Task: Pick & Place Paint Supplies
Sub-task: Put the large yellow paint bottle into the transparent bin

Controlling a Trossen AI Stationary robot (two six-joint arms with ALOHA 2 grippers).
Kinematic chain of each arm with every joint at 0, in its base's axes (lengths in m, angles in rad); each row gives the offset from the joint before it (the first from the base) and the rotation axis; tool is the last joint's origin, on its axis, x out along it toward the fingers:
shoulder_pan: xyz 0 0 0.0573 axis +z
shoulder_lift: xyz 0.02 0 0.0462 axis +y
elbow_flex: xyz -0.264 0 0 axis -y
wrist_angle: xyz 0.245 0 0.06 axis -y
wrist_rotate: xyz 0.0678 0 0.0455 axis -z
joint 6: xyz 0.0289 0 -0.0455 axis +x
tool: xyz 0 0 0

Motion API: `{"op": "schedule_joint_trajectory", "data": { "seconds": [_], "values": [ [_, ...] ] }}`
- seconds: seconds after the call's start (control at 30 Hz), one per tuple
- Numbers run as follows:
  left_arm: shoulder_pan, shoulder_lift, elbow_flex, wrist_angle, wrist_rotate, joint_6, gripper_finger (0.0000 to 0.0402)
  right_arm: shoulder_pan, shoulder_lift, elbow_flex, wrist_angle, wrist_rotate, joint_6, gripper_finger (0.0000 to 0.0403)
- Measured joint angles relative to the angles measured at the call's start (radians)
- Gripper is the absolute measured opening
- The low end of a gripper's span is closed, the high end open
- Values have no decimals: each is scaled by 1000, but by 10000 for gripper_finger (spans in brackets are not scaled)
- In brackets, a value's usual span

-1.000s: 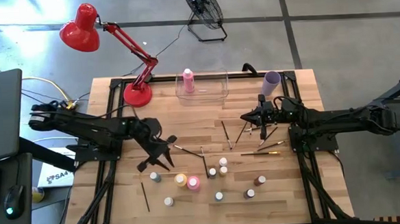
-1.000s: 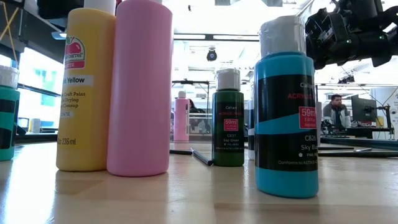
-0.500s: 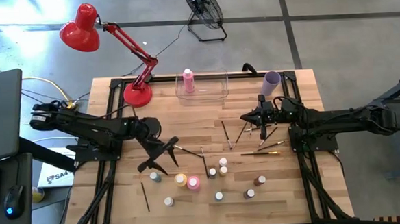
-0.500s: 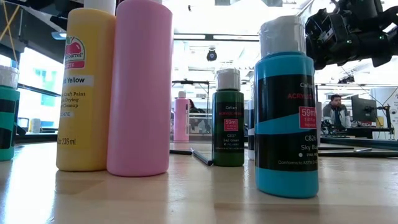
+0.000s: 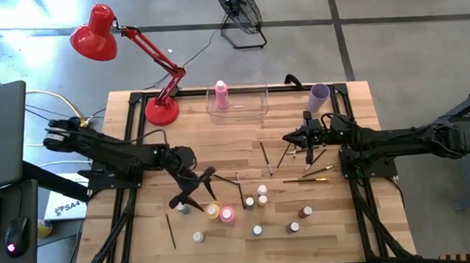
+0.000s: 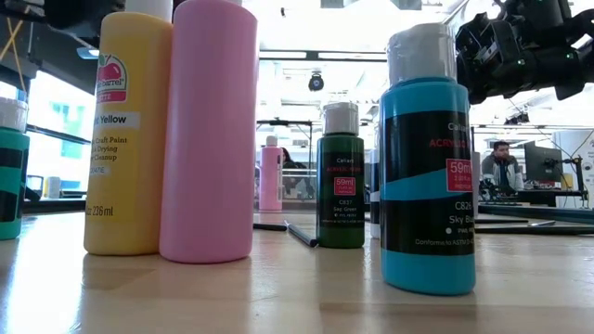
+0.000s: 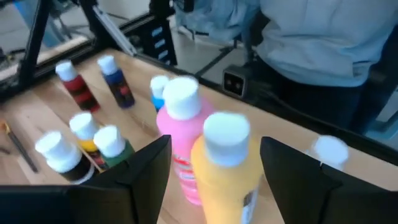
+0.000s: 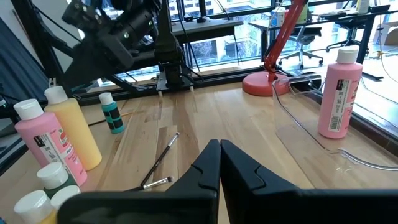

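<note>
Left gripper [image 5: 199, 184], jaws wide, lines up on yellow bottle [image 5: 212, 211] lower centre of high view. Best: centre bottle between fingers, avoid touching pink bottle [image 5: 227, 216]. Right gripper [image 5: 307, 139] shut, idle.

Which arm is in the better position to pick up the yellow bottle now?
Left. The left end effector is open, with the yellow bottle ahead of its fingers. The right end effector is shut, far across the table.

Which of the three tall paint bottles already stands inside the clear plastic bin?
The pink bottle alone inside the clear bin; the other two tall ones stand among the small bottles.
</note>
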Motion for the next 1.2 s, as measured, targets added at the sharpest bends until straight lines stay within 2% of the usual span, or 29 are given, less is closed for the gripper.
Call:
{"op": "schedule_joint_trajectory", "data": {
  "seconds": [0.43,0.73,1.2],
  "values": [
    [2,24,-2,44,-11,-181,244,0,0,0,0,0,2,2],
    [1,24,-2,43,37,-191,244,0,0,0,0,0,2,2],
    [-18,24,-2,52,34,-187,244,0,0,0,0,0,3,2]
  ]
}}
